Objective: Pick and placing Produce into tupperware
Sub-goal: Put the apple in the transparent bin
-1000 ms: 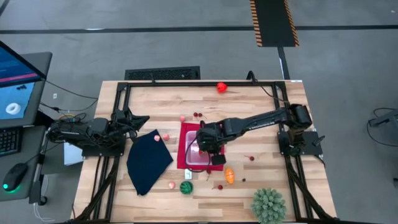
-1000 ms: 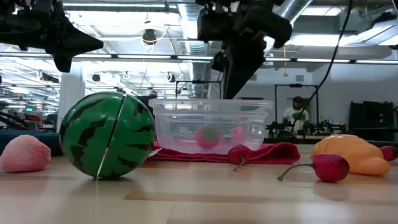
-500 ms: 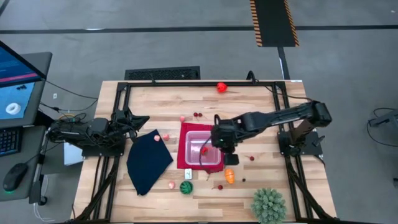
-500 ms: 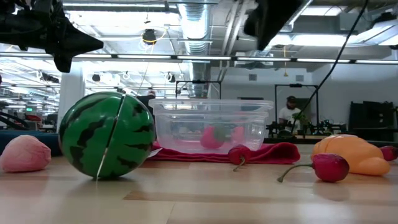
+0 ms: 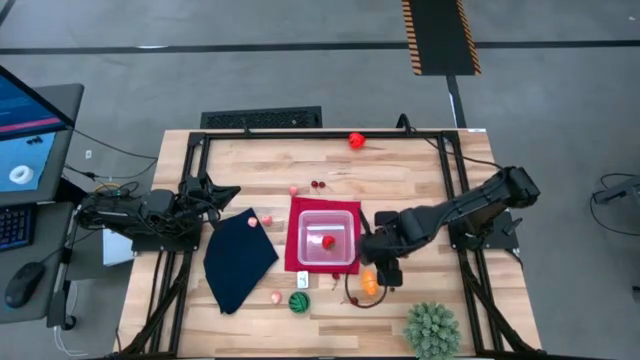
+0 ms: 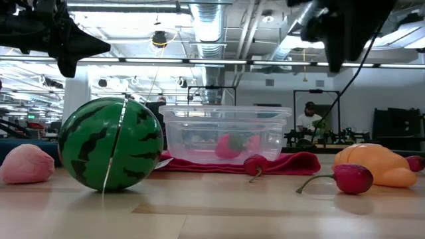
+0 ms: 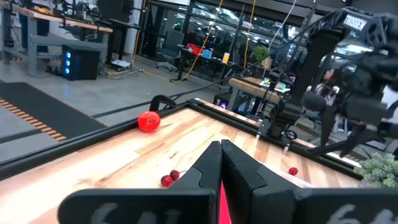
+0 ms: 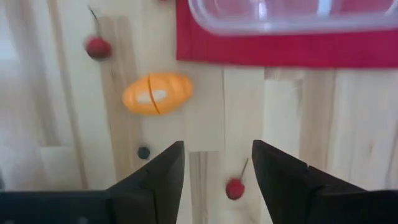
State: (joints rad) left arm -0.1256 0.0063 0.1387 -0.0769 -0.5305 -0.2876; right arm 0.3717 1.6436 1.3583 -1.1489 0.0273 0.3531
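Observation:
The clear tupperware (image 5: pixel 325 238) stands on a red mat (image 5: pixel 294 262) with one red produce piece (image 5: pixel 327 241) inside it. My right gripper (image 8: pixel 217 149) hangs open above the bare wood, just right of the mat, pointing down. An orange produce piece (image 8: pixel 157 93) lies just beyond its fingertips, with cherries (image 8: pixel 97 47) (image 8: pixel 234 188) nearby. A green striped ball (image 6: pixel 109 154) and a pink piece (image 6: pixel 25 164) rest on the table near the front edge. My left gripper (image 7: pixel 219 149) is shut and waits level at the table's left side.
A navy cloth (image 5: pixel 238 258) lies left of the mat. A spiky green plant ball (image 5: pixel 432 330) sits at the near right corner. A red piece (image 5: pixel 355 140) lies at the far edge, with cherries (image 5: pixel 317 185) behind the mat. People show in the room beyond.
My right gripper has risen from over the tupperware and swung toward the table's right and near edges, rolling about its own axis as it went. It now hangs by the orange piece. The red piece stays in the tupperware.

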